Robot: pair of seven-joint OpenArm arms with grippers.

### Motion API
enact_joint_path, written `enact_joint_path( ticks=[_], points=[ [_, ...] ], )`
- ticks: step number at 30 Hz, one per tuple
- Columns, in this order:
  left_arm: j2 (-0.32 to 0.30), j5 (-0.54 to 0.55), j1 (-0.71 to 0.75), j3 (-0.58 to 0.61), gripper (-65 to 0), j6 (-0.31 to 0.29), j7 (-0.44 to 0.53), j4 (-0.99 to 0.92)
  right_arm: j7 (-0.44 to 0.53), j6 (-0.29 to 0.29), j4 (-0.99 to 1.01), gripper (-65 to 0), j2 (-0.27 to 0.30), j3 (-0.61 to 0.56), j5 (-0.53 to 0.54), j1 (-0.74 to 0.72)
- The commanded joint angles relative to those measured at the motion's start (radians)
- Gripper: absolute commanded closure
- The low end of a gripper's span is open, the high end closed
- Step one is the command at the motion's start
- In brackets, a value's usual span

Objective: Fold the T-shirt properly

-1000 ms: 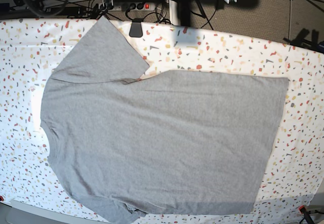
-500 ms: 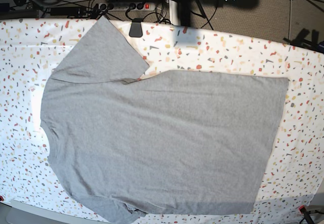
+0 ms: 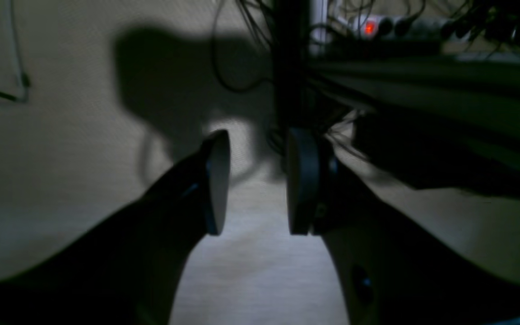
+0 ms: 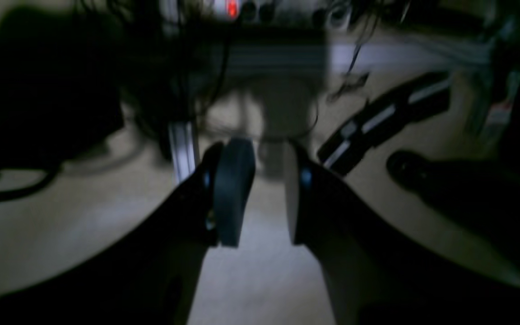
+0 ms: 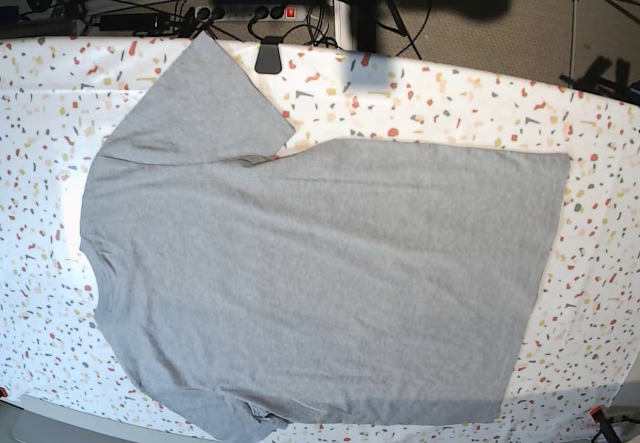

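Speckled white cloth (image 5: 420, 103) on table – grey T-shirt (image 5: 320, 283) flat | beige floor (image 5: 540, 33), cables behind | left gripper (image 3: 255, 180), right gripper (image 4: 266, 194) – apart, holding nothing

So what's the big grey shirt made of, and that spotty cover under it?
The T-shirt looks like soft knit cotton: matte, heathered grey, with gentle wrinkles and stitched hems. That's a guess from its look. The cover is white with coloured flecks; it lies smooth and flat, so it could be cloth or a printed sheet. The pictures can't settle which.

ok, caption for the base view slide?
Grey T-shirt spread flat, unfolded, plain side up, on the speckled cloth; neither arm over it.
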State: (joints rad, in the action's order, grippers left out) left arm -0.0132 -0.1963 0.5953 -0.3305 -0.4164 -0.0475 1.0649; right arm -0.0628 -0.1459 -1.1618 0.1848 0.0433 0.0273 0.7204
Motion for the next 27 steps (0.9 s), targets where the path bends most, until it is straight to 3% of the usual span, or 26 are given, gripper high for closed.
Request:
enact_joint_path(
  ticks=[1, 8, 11, 16, 20, 27],
  points=[
    [-0.002, 0.005, 0.037, -0.002, -21.1, -0.003, 0.013, 0.071, -0.002, 0.003, -0.064, -16.4, 0.020, 0.002, 0.004, 0.048],
    [-0.046, 0.004, 0.218, -0.002, -21.1, -0.003, -0.041, 0.487, -0.069, 0.005, -0.457, -16.4, 0.116, 0.002, 0.003, 0.280],
    [-0.095, 0.002, 0.257, -0.002, -21.1, -0.003, -0.093, 0.629, -0.079, 0.006, -0.590, -16.4, 0.163, 0.003, -0.008, 0.362],
    [-0.209, -0.026, 0.266, -0.002, -21.1, -0.002, -0.177, 0.802, -0.136, 0.041, -0.777, -16.4, 0.232, 0.003, -0.129, 0.445],
    [-0.278, -0.114, 0.263, -0.002, -21.3, -0.002, -0.176, 0.891, -0.224, 0.107, -0.870, -16.4, 0.274, 0.003, -0.219, 0.446],
    [-0.371, -0.208, 0.238, -0.002, -29.4, 0.000, -0.090, 0.931, -0.225, 0.154, -0.973, -16.4, 0.343, 0.003, -0.381, 0.438]
  ],
)
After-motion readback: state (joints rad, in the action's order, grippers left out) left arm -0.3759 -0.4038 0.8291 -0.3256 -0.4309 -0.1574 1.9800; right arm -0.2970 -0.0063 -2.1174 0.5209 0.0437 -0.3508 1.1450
